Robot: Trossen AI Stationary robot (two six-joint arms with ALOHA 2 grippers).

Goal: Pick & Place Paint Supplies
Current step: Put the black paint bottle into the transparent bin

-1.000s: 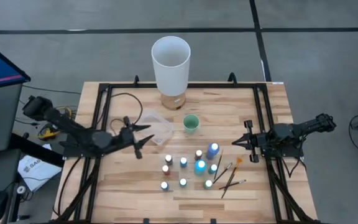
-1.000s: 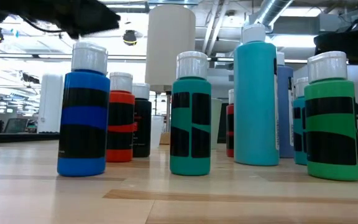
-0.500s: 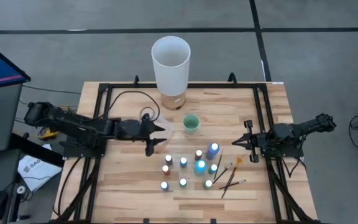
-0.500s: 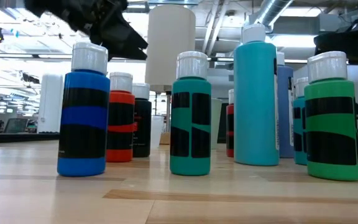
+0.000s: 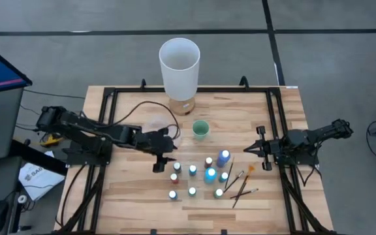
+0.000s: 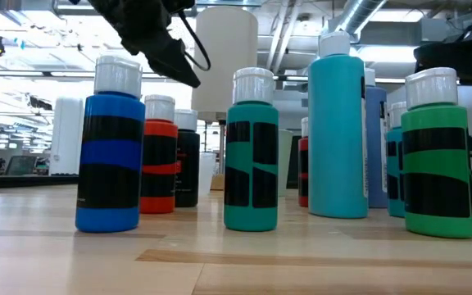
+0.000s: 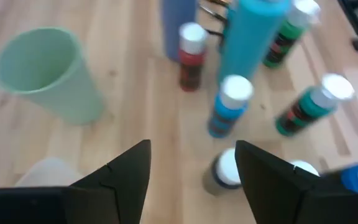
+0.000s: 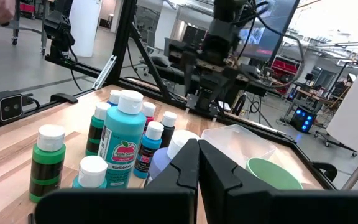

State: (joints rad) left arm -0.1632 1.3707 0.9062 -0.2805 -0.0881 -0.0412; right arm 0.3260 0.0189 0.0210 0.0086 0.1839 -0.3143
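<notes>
Several small white-capped paint bottles [image 5: 201, 177] stand upright on their bases in a cluster at the table's middle. Four thin brushes [image 5: 240, 185] lie flat to their right, one of them orange-tipped [image 5: 250, 170]. My left gripper [image 5: 167, 151] hovers open just left of the cluster, slanting down. In its wrist view the left gripper [image 7: 191, 168] has a black bottle [image 7: 224, 174] below the gap, untouched. My right gripper [image 5: 248, 149] waits shut at the table's right, level, seen shut in its wrist view [image 8: 197, 155].
A tall white cylinder [image 5: 179, 65] stands at the far middle and a small green cup [image 5: 200, 130] stands in front of it. A clear plastic container [image 8: 241, 140] lies under my left arm. A black frame [image 5: 109, 98] runs along the table's edges.
My left gripper has swung from the table's left side toward the right, across the clear container to the edge of the bottle cluster. It has tipped from about level to slanting down. The bottles and brushes have not moved.
</notes>
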